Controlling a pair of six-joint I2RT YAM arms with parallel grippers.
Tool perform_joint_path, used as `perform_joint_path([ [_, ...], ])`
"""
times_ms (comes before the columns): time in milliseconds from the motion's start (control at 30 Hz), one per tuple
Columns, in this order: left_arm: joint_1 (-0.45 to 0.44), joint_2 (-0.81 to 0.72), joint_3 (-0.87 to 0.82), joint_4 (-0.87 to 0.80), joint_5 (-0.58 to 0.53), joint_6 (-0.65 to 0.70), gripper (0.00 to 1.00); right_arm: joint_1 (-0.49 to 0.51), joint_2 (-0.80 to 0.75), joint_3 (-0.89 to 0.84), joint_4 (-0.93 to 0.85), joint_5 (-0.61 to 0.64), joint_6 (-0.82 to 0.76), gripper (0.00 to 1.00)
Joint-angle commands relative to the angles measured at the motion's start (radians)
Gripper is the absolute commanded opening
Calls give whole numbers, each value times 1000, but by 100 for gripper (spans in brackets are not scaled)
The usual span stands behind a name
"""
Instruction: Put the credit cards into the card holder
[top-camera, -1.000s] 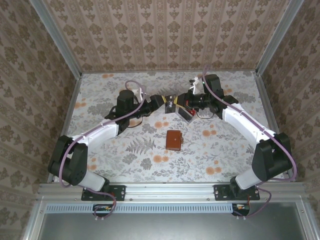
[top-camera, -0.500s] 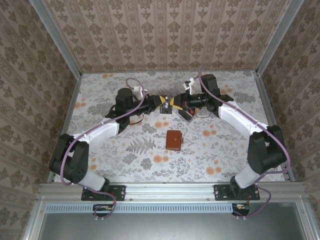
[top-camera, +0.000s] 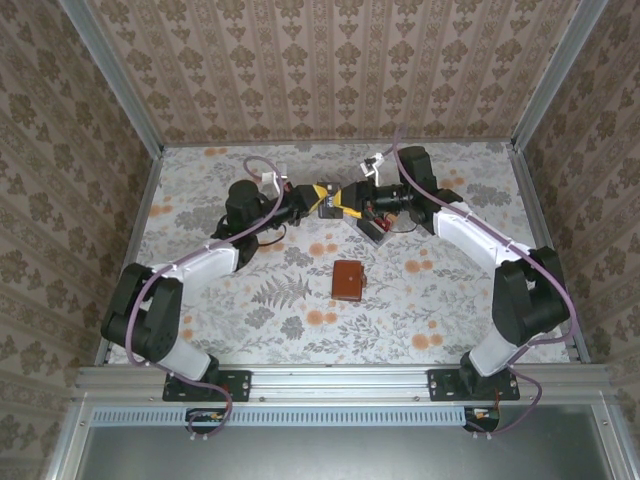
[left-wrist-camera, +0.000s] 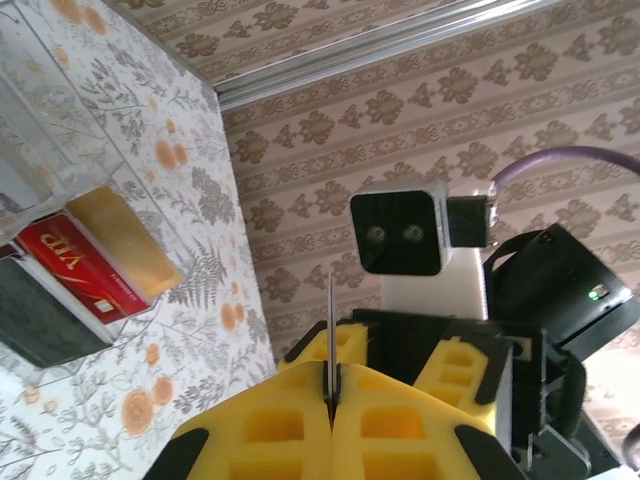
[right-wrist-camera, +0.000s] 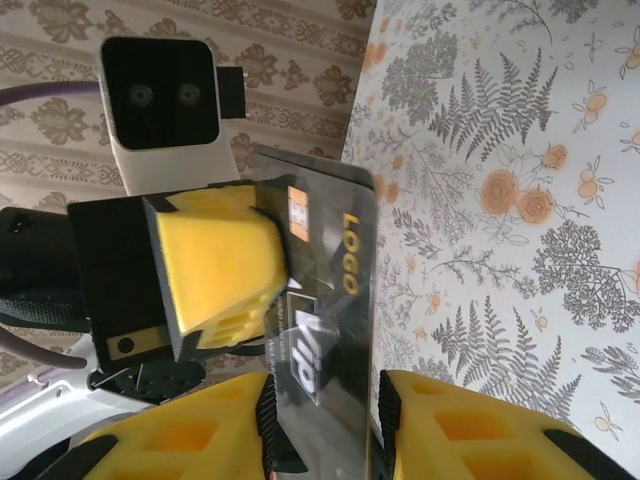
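Far-centre above the floral desk, both arms reach inward, wrists almost meeting. Left pincer clamped on one dark grey plastic card. Right pincer part-open, jaws flanking that card. One brown leather card holder lies closed on the desk, nearer the bases. One red card sits in a clear tray.

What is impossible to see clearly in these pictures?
Top view: the card holder is closed, so its slots are hidden.
Right wrist view: the left claw covers part of the print on the dark grey card.
Left wrist view: the picture's left edge cuts off the stacked cards.
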Motion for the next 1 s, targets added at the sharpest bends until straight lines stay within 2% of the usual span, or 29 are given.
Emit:
perform_joint_path([
  [0, 5, 22, -11, 139, -1, -87, 0, 6, 27, 8, 33, -27, 24, 35],
  [167, 6, 17, -25, 170, -5, -112, 8, -9, 22, 8, -39, 68, 3, 26],
  [367, 13, 7, -32, 174, -1, -117, 13, -29, 21, -6, -53, 106, 18, 25],
  [700, 19, 18, -34, 178, 2, -119, 16, -34, 18, -15, -61, 120, 18, 22],
  [833, 21, 16, -39, 168, -5, -114, 16, -37, 12, -19, -71, 141, 20, 16],
  [967, 25, 16, -46, 138, -17, -102, 13, -44, 0, -24, -85, 174, 19, 14],
])
